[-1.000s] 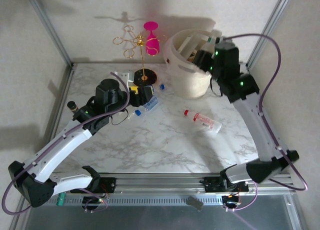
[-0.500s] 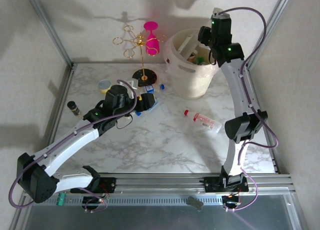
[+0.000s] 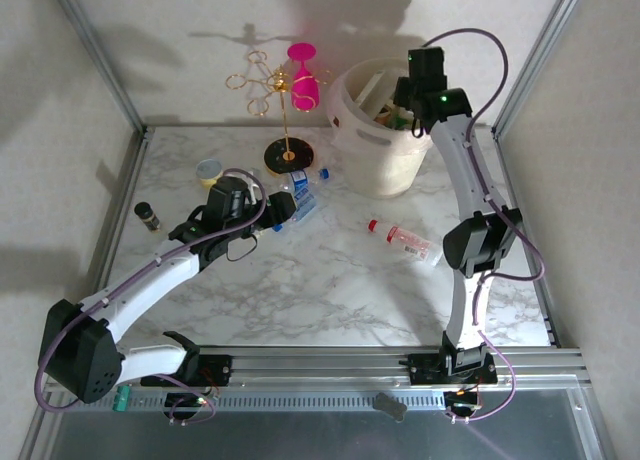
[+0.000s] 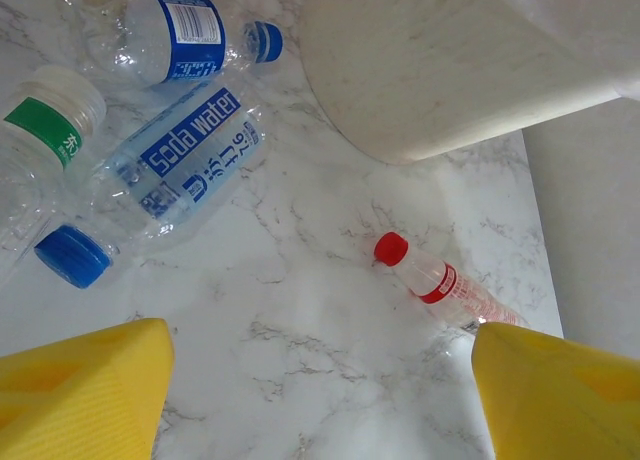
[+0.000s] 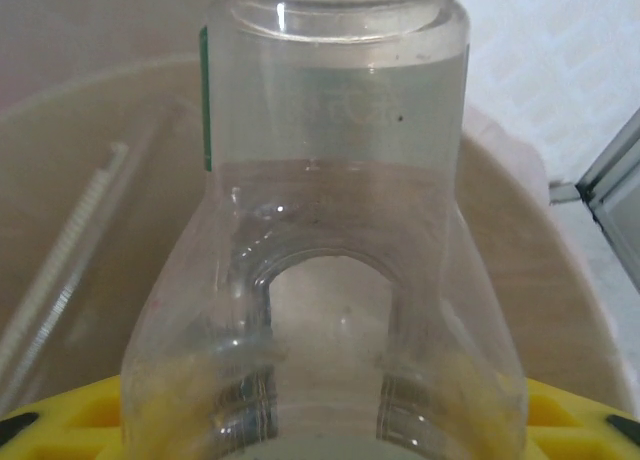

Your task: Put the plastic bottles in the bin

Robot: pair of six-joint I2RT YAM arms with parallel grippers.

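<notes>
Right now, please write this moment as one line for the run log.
left claw: open, empty, near soda water bottle | right claw: shut on clear bottle over bin

Left tool (image 4: 315, 380) low, agape; right tool (image 5: 320, 425) high, clamped

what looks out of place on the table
Nothing spilled or broken. Loose bottles lie on their sides on the table: a soda water bottle, a blue-label bottle and a green-label bottle bunched together, and a red-capped bottle alone near the bin.
</notes>
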